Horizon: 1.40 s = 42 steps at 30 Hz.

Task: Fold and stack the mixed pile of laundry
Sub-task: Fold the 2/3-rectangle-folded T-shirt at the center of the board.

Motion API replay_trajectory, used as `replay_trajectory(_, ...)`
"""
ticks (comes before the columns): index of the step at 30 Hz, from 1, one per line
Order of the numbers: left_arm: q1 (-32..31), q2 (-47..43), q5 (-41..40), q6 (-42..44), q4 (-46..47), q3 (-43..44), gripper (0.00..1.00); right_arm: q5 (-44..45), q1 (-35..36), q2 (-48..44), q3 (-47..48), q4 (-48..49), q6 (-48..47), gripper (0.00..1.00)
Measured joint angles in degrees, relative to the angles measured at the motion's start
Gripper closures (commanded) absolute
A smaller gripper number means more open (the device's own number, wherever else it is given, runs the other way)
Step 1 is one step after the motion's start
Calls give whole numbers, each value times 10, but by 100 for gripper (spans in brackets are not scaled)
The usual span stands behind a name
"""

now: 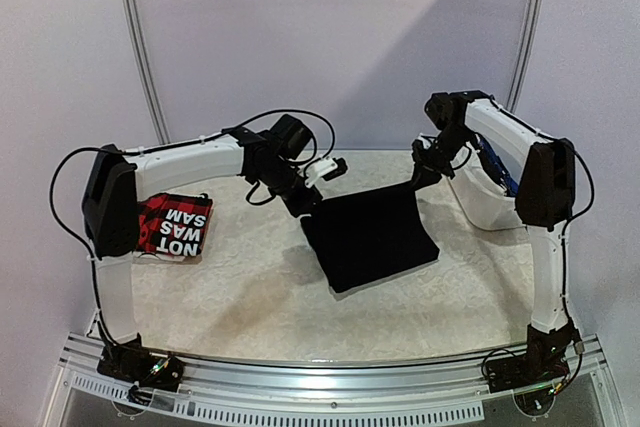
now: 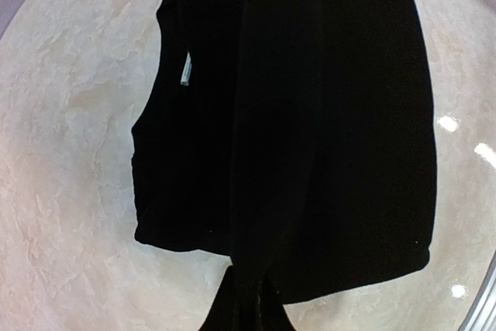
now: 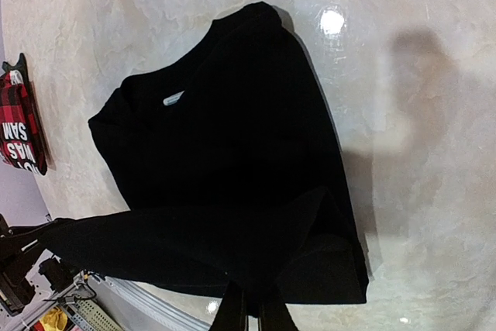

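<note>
Left gripper and right gripper each clamp the black garment, centre frame. Red-black plaid garment lies far left.

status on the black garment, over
Left gripper shut on black garment corner. Right gripper shut on the other corner, edge lifted. Red plaid piece lies apart, left.

The left pincer pinches a fold of black garment over marbled table.

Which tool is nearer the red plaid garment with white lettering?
Left. The left tool grips the black garment at the corner toward the red plaid garment; the right tool grips the opposite corner, farther off.
</note>
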Motion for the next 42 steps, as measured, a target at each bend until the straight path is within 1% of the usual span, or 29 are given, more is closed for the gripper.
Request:
replay_trajectory(5,14,26,3,-15,19,0,100,-13,-3,36,8,33,5,100)
replay_trajectory(17,43,90,-4,-49,76,2,100,-41,-6,82,16,134,35,100)
replay_trajectory(18,45,96,-6,-52,79,4,100,-43,-6,88,16,143,38,100)
replay_trajectory(19,48,102,-9,-55,84,7,96,-44,-6,93,16,151,41,100)
replay_trajectory(21,52,113,-15,-63,97,8,85,-45,-7,104,16,167,48,97)
replay_trajectory(22,54,117,-21,-68,104,9,80,-46,-7,109,16,176,51,92)
replay_trajectory(23,55,122,-29,-72,109,10,74,-47,-7,113,16,183,55,84)
replay_trajectory(24,56,128,-39,-81,112,16,66,-47,-7,117,16,193,59,75)
replay_trajectory(25,57,136,-49,-91,114,27,45,-48,-7,122,17,204,63,66)
replay_trajectory(26,59,145,-59,-100,115,41,15,-48,-8,126,19,213,69,60)
replay_trajectory(27,61,153,-68,-110,118,55,2,-48,-8,131,24,221,77,57)
replay_trajectory(28,63,156,-75,-118,123,64,1,-48,-8,134,28,230,83,55)
replay_trajectory(31,66,151,-89,-141,136,71,1,-43,-8,133,37,247,96,49)
replay_trajectory(36,66,121,-100,-162,134,70,1,-21,-8,108,25,262,92,46)
replay_trajectory(42,57,23,-92,-168,137,1,10,-2,-3,-21,-123,295,64,48)
